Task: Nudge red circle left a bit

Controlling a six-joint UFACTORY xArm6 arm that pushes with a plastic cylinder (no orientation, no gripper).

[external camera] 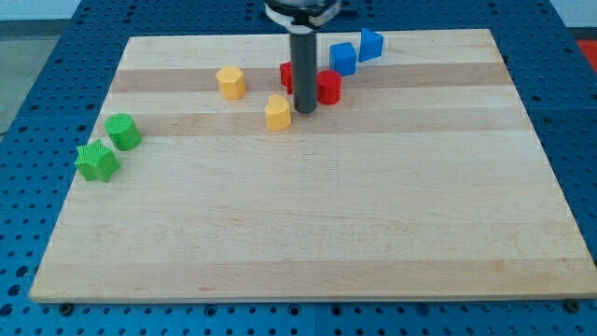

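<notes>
Wooden tabletop (308,233) viewed from above its near edge, with small coloured blocks gathered toward the view's top and left. The arm carries no jaws, so nothing can be clenched or released; it ends in a dark vertical rod whose lower end, my tip (305,111), rests on the board. The red circle (328,87), the block to be nudged, sits just to the view's right of the rod, touching it or very nearly so; which of the two cannot be settled here. A second red block (286,74), its shape largely hidden by the rod, lies just to the rod's left. A yellow heart-like block (277,112) lies just left of my tip, and a yellow hexagonal block (231,82) lies farther left. Two blue blocks (343,58) (371,44) stand close together up and to the right of the red circle. A green round block (123,132) and a green star (97,161) sit close together, near the board's left edge. Because the rod stands on the circle's left flank, a leftward push is judged not yet possible: the tip would need to pass round to the circle's right side first, keeping clear of the blue blocks.
</notes>
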